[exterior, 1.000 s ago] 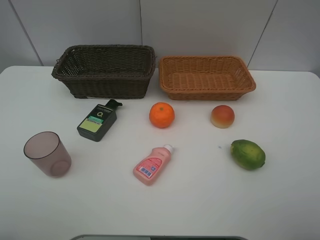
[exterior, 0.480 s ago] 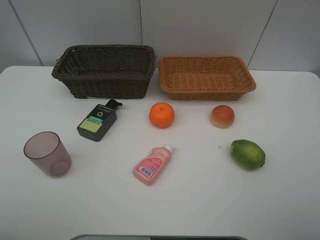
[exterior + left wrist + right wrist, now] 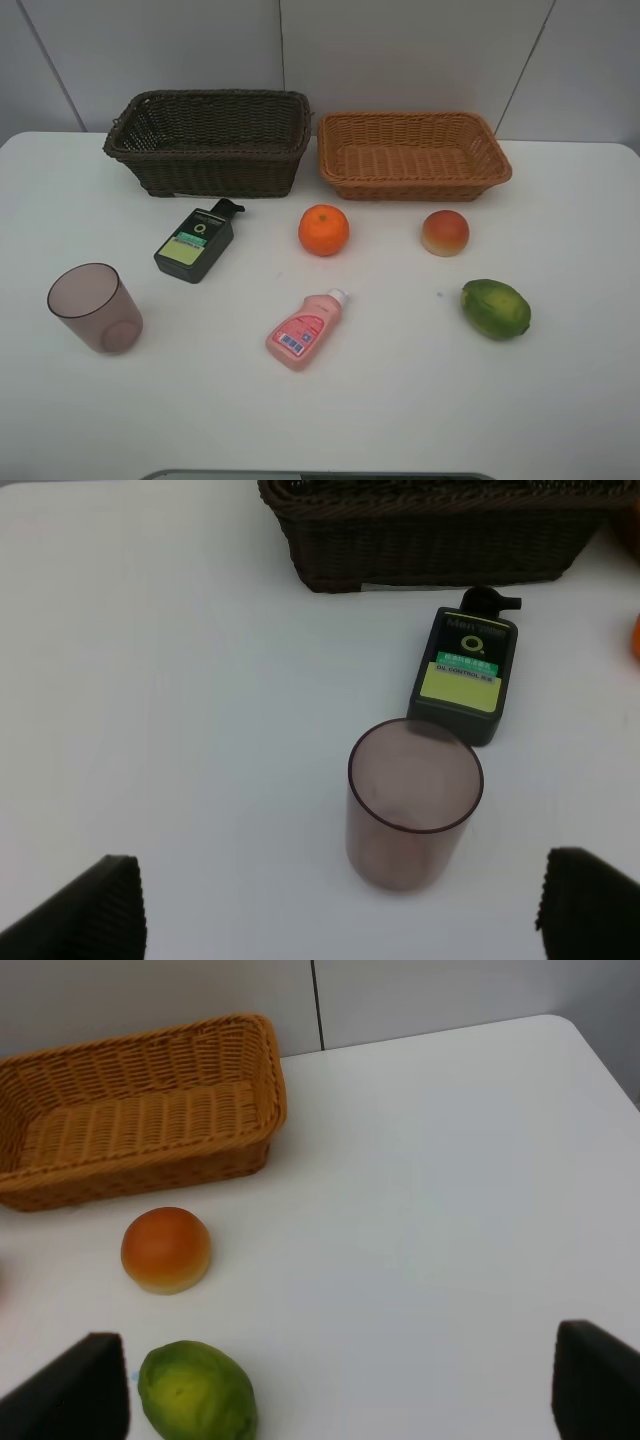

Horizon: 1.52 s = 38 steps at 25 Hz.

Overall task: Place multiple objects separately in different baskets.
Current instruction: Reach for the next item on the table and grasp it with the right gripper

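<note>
- White tabletop [image 3: 560, 400] in front of pale wall panels carries 2 baskets and 6 small things, all of them well apart from one another.
- We see the dark brown basket [image 3: 208, 140] at the far edge, left of the middle. The light tan basket [image 3: 412, 153] stands just beside it on the right.
- We find the dark green bottle [image 3: 195, 243] lying flat just in front of the dark brown basket, its cap toward that basket.
- We see the purplish cup [image 3: 95, 307] standing upright near the left edge, closer to the front edge than the dark green bottle.
- We place the orange [image 3: 323, 229] about mid-table, in front of where the 2 baskets meet.
- We see the pink bottle [image 3: 305, 330] lying flat nearer the front edge, its white cap pointing toward the orange.
- We find the peach [image 3: 445, 232] in front of the light tan basket. The green fruit [image 3: 495, 308] lies nearer the front edge and toward the right edge.
- All 6 things rest on the tabletop and none is in a basket.
- We see the left gripper [image 3: 340, 910] with its fingers [image 3: 100, 910] spread wide and holding nothing. The purplish cup stands ahead of it, untouched.
- We see the right gripper [image 3: 340, 1380] spread wide too and holding nothing. The green fruit lies close by 1 finger, untouched.
</note>
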### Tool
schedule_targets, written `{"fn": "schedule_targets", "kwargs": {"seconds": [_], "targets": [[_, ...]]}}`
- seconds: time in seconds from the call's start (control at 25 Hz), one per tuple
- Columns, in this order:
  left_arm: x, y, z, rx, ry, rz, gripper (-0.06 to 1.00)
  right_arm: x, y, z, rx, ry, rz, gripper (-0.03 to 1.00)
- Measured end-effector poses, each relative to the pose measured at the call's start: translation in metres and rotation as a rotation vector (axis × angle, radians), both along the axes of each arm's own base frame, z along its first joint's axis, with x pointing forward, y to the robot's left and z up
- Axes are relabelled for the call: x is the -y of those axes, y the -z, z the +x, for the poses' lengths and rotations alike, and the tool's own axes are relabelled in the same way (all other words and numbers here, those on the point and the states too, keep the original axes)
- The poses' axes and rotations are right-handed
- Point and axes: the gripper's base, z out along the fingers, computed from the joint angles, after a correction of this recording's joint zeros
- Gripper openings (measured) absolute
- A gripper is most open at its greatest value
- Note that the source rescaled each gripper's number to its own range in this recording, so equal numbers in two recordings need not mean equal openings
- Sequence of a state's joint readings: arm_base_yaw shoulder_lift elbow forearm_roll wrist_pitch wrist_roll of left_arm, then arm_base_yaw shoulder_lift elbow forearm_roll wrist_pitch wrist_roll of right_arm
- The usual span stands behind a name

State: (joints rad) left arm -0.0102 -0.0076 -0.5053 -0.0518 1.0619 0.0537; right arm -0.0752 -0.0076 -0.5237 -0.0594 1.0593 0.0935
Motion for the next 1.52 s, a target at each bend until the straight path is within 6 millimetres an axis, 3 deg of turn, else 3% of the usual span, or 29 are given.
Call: {"fn": "schedule_targets", "kwargs": {"seconds": [1.2,1.36,1.52], "targets": [[0.0,0.0,0.0,0.0,0.0,0.0,1.0,0.0,0.0,0.001,-0.004,0.0,0.0,0.86],[0.0,0.0,0.0,0.0,0.0,0.0,1.0,0.001,0.0,0.015,-0.091,-0.006,0.01,0.86],[0.0,0.0,0.0,0.0,0.0,0.0,1.0,0.001,0.001,0.042,-0.25,-0.023,0.036,0.86]]}}
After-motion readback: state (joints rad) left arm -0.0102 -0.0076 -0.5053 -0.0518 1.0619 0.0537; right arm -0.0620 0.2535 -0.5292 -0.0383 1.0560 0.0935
